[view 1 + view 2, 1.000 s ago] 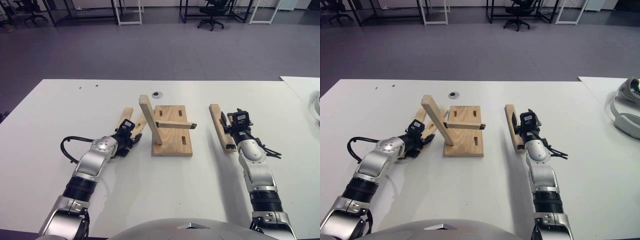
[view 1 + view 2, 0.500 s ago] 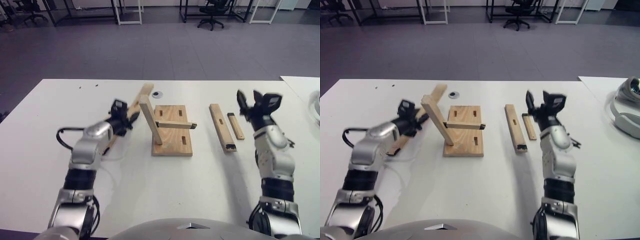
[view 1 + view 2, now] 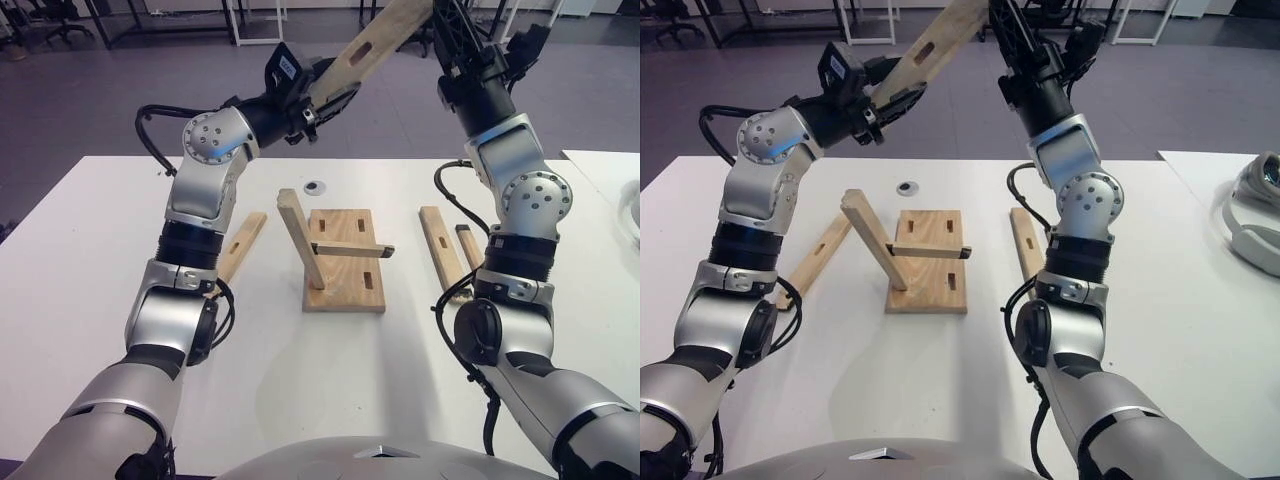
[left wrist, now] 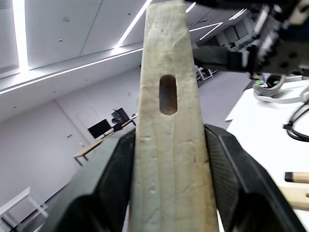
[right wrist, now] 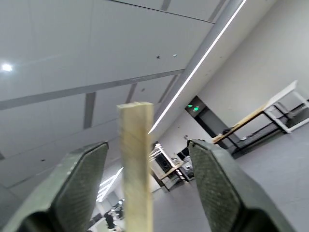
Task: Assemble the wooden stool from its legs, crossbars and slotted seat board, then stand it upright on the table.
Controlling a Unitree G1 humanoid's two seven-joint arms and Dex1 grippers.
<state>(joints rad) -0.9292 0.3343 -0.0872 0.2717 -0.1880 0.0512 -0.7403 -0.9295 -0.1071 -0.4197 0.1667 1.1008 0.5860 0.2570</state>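
High above the worktop (image 3: 100, 250), the left gripper (image 3: 315, 95) is clamped tight on a slotted leg (image 3: 385, 35). Up there too, the right gripper (image 5: 147, 145) is partly open, with the leg's far end sitting loose between its fingers. Down below, the seat board (image 3: 345, 290) lies flat, with a tilted leg (image 3: 300, 238) standing on it and a crossbar (image 3: 350, 249) coming off that.

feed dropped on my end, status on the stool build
Left gripper shut on a leg, held high. Right gripper open around its far end. Seat board below, a tilted leg and crossbar on it.
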